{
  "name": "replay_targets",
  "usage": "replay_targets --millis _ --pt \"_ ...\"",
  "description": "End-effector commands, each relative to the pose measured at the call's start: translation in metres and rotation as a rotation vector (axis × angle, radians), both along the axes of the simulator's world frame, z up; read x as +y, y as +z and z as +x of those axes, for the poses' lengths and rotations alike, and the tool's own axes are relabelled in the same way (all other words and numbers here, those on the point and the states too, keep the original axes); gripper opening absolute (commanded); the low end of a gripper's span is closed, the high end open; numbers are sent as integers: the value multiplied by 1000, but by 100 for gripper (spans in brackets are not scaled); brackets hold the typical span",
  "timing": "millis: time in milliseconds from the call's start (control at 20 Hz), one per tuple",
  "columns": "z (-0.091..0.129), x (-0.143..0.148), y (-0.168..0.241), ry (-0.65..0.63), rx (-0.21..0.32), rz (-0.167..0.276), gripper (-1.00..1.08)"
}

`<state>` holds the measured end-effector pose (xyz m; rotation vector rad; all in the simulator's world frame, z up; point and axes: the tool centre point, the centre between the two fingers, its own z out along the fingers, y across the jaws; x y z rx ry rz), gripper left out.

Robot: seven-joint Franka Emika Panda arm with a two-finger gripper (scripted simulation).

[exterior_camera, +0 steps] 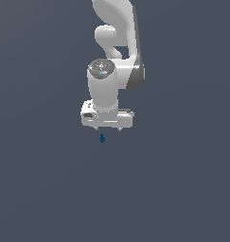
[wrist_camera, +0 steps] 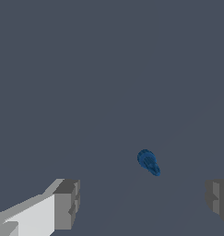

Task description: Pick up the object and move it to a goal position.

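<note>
The arm [exterior_camera: 117, 42] is running off the exterior view's edge at twelve o'clock, hiding its base. In the wrist view, both fingers [wrist_camera: 65, 203] are getting cut off by the frame. The object [exterior_camera: 101, 138] is showing too small to make out its shape.

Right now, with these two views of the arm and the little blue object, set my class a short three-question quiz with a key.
1. True or false: the jaws of the gripper are shut on the dark-blue object.
2. Multiple choice: in the wrist view, the object appears
A. pinched by one finger
B. in the open gap between the two fingers, touching neither
C. outside the gap, beyond one finger
3. Fill in the missing word: in the exterior view the object sits just ____ the gripper's fingertips.

Key
1. False; the jaws stand wide apart and hold nothing.
2. B
3. below
</note>
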<state>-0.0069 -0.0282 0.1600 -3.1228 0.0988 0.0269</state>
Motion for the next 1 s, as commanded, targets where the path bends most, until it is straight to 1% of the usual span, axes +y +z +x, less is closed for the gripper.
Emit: replay_targets --millis 0,150,450,750,950 --pt "0 0 0 0 0 0 100" --pt "0 -4 3 -7 0 -2 100" --pt "-1 -25 16 -42 -2 -12 100" --pt "-1 -24 16 -41 -2 -12 100" --pt "-2 -25 13 -62 -2 -12 100"
